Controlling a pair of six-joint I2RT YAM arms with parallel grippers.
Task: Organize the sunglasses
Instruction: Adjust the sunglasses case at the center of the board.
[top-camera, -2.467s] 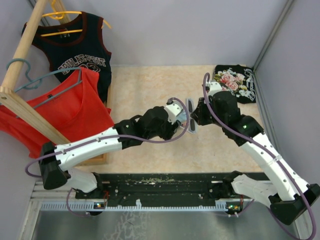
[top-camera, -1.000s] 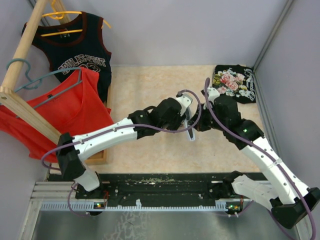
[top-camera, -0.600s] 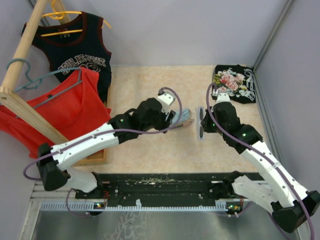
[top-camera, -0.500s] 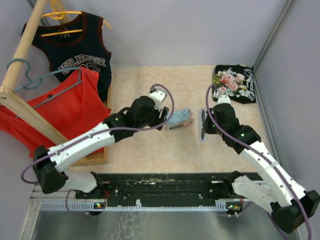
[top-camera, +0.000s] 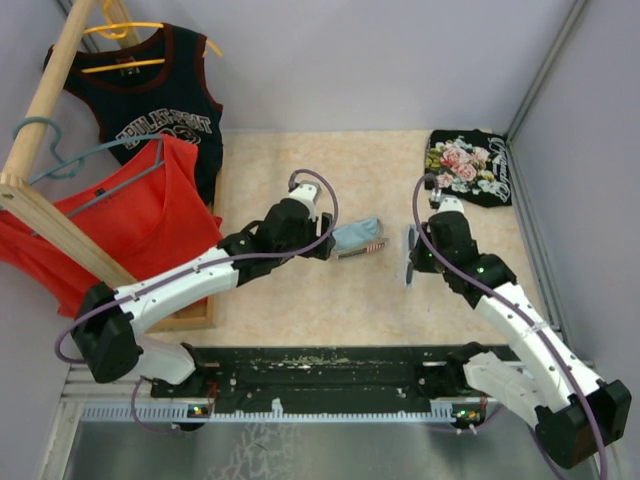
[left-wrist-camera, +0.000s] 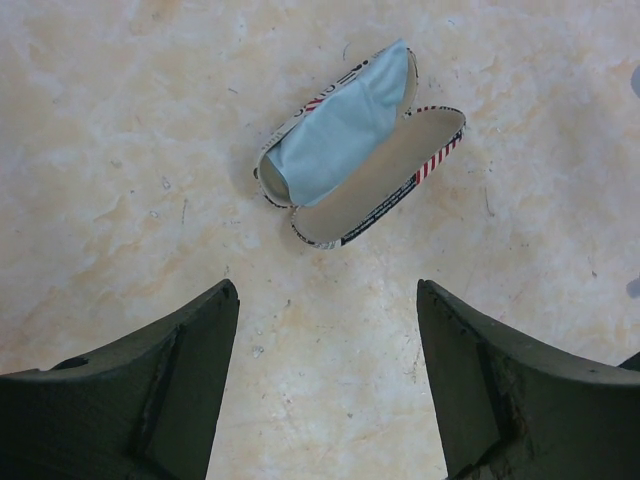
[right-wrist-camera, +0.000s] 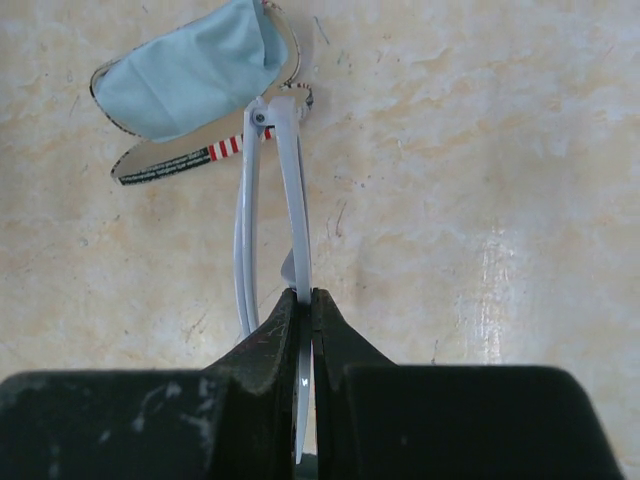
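Two tools: left tool (left-wrist-camera: 325, 290) spread wide near open striped case (left-wrist-camera: 375, 185); right tool (right-wrist-camera: 303, 295) pinches sunglasses (right-wrist-camera: 297, 220) beside case; case lettering illegible.

The sunglasses (right-wrist-camera: 295, 205) are a white pair with dark lenses, folded, the thin arms lying close together. They stand edge-on, pinched at the middle between the right gripper's (right-wrist-camera: 303, 305) fingers (right-wrist-camera: 275, 345), and reach straight out past the fingertips.
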